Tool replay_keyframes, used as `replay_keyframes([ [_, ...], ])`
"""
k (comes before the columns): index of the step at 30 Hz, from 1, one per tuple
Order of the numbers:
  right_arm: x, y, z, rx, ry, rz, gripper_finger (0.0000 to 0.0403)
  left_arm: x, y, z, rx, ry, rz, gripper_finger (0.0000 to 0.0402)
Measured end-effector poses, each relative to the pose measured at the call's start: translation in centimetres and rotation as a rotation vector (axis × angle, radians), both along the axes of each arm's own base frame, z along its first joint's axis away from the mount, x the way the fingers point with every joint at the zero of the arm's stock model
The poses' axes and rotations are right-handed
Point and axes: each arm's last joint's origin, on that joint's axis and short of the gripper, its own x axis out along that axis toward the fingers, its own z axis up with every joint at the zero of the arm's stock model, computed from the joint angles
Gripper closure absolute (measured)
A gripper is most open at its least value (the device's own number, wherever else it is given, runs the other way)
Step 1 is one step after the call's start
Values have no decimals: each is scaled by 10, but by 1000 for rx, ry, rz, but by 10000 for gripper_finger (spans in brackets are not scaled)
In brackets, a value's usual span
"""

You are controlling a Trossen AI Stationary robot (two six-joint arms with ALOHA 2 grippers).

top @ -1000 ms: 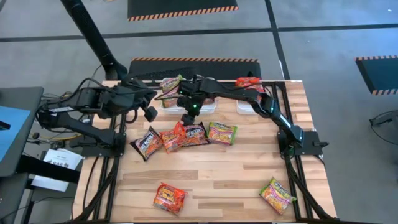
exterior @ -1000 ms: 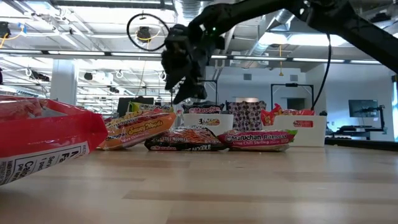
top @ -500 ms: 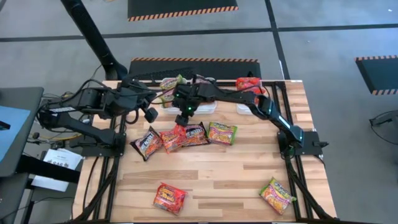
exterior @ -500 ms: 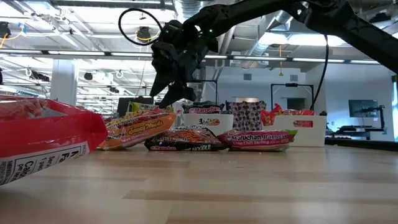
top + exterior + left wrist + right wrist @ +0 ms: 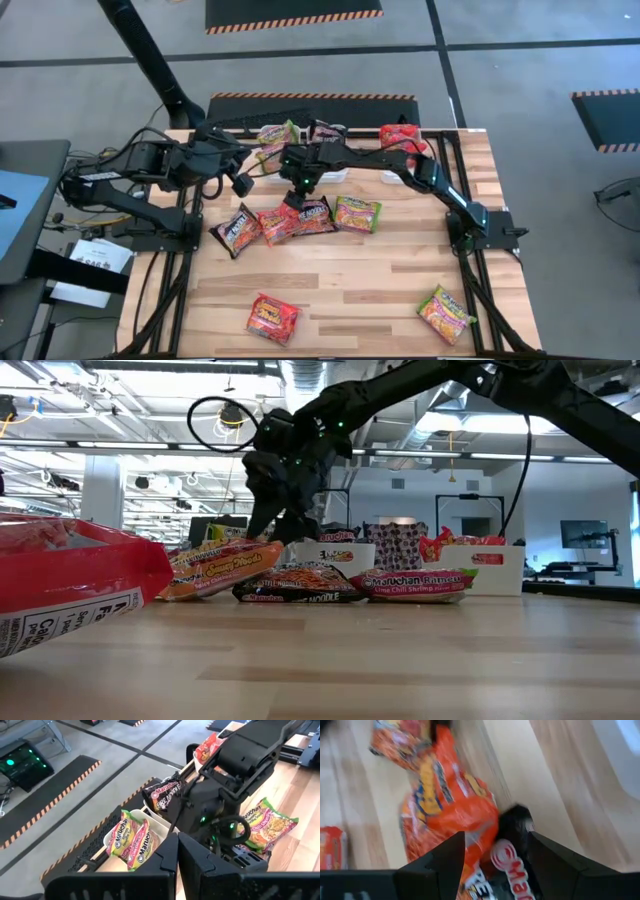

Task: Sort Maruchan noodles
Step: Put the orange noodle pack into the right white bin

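Two Maruchan packets (image 5: 272,318) lay near the bench's (image 5: 340,270) front edge, a cluster (image 5: 300,218) mid-bench. Over that cluster hung the right gripper (image 5: 294,196), fingers spread and empty (orange and dark packets overlapped beneath). Best to lower squarely onto one packet only. Further back, the left gripper (image 5: 240,184) waited shut, near the white trays (image 5: 335,176).

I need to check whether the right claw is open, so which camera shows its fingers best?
The right wrist view: the right claw has its fingers spread, empty, above an orange packet. The high view shows only its dark body; the low view shows a silhouette; the left wrist view sees the arm's back.
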Motion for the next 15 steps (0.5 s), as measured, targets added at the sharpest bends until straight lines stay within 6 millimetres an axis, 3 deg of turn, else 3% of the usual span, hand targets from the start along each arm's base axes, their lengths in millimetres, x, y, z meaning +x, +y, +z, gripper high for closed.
replay_keyframes([
  [10,6,10,2,9,-39,4,167,0,0,0,2,4,1,402],
  [15,7,15,2,-15,-32,2,206,0,0,0,2,4,1,402],
])
